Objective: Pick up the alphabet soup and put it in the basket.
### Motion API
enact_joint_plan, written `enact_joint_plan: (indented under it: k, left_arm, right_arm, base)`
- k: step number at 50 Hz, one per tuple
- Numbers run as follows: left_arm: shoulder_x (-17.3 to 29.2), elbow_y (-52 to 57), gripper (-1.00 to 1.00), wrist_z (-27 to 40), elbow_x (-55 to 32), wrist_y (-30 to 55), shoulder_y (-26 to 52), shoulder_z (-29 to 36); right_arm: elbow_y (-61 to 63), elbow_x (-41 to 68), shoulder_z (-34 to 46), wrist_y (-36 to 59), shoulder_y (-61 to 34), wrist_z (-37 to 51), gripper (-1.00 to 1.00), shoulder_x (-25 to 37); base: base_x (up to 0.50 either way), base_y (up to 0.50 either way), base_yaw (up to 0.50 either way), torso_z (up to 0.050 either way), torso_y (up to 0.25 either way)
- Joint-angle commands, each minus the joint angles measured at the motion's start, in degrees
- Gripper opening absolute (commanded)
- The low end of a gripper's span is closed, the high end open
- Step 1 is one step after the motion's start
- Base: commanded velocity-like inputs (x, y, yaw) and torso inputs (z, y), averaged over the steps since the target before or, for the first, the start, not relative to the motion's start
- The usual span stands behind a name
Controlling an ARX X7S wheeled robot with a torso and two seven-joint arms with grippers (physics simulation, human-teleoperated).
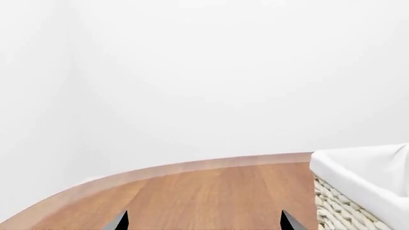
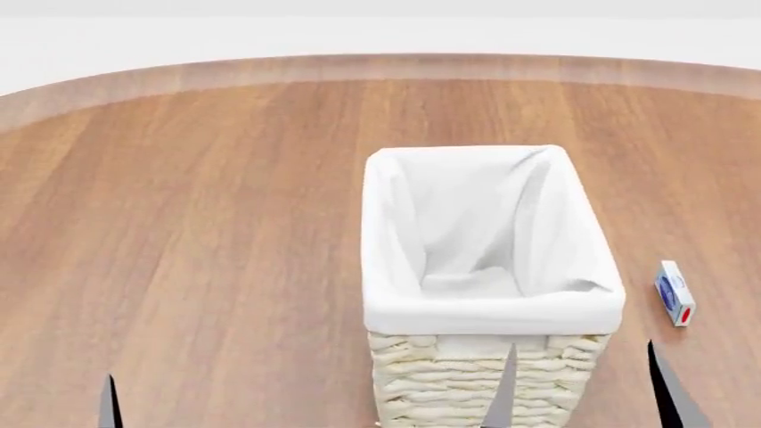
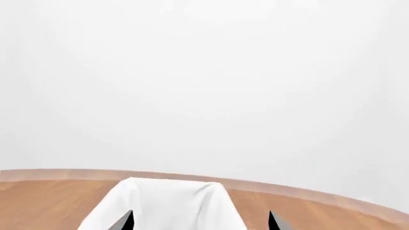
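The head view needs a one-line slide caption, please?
Lined wicker basket on a wooden table, small blue-and-white item to its right, gripper tips at the bottom edge.

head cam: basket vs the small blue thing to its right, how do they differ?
Size: the basket is far larger than the small blue item. Look: the basket is cream wicker with a white lining; the item is blue, white and red. Pose: the basket stands upright, open-topped; the item lies low. Both sit on the wooden table, apart.
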State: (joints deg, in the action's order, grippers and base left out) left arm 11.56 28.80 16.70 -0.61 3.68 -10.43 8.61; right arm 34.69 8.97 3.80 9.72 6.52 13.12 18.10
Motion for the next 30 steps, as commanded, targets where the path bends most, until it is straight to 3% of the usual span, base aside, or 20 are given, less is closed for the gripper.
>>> enact_joint_plan:
  k: [1,12,25,30]
  left_arm:
    - [0.21,-1.44,1.0,0.63,0.23,-0.32,0.7,0.46]
    - [0.51,-1.92,1.0,1.08,0.0,-0.54,0.92,0.53]
    - [0.56,-4.86,1.0,1.48,-0.34,-1.56,1.93,1.01]
    - [0.61,-5.38,1.0,1.68,-0.2,-1.64,2.11,1.35]
  right_arm:
    - [2.3,1.73,-7.64,2.33,2.76,0.33,1.0,5.27]
    - [-5.08,5.1,-13.83,-5.77,7.83,-1.74,1.0,5.57]
    - [-15.89,4.12,-15.35,-18.53,17.47,-3.45,1.0,1.46]
    - [-14.8,4.83,-16.34,-22.25,22.65,-4.54,1.0,1.03]
  base:
    - [0.0,0.0,0.0,0.0,0.0]
    - [0.0,0.0,0.0,0.0,0.0]
    - [0.0,0.0,0.0,0.0,0.0]
    - [0.0,0.0,0.0,0.0,0.0]
